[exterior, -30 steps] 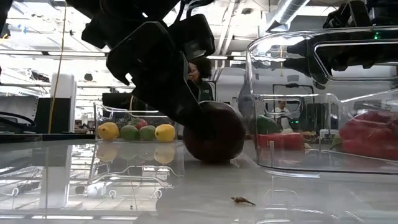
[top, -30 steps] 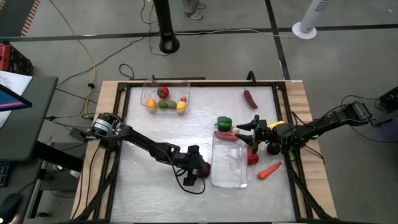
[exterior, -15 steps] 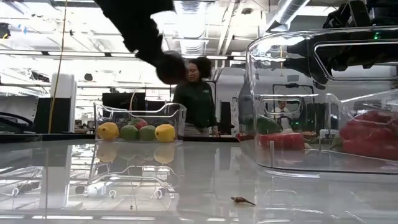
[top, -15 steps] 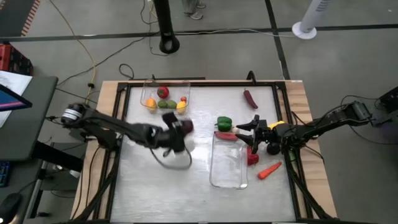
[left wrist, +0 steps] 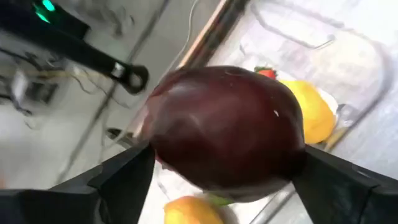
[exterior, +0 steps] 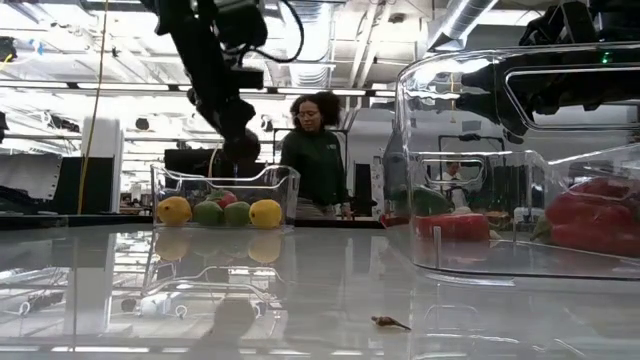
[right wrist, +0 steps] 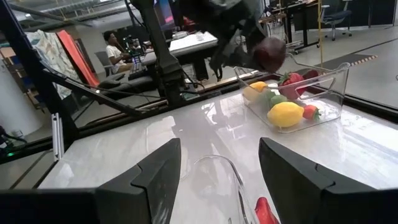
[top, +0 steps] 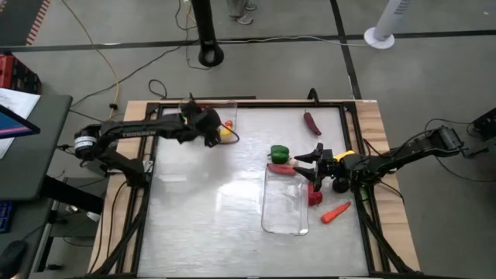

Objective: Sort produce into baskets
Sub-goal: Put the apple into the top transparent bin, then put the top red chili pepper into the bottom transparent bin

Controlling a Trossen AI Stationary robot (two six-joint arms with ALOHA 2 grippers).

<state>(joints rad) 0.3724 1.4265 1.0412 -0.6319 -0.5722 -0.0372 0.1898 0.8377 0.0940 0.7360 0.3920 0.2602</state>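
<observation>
The maroon fruit (left wrist: 227, 127) is pinched between the left gripper's (top: 208, 127) fingers and hangs directly over the far-left basket (top: 186, 118), so the release is straight down; this arm is far nearer than the right. That basket holds about five pieces. The right gripper (top: 314, 167), fingers spread, waits at the second basket's (top: 283, 221) right edge, with about six pieces loose around it.

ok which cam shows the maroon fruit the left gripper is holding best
The left wrist view: the maroon fruit fills the frame, clamped in the left gripper above the far basket. The right wrist view shows it small and distant. The high view and the low view mostly hide it behind the arm.
</observation>
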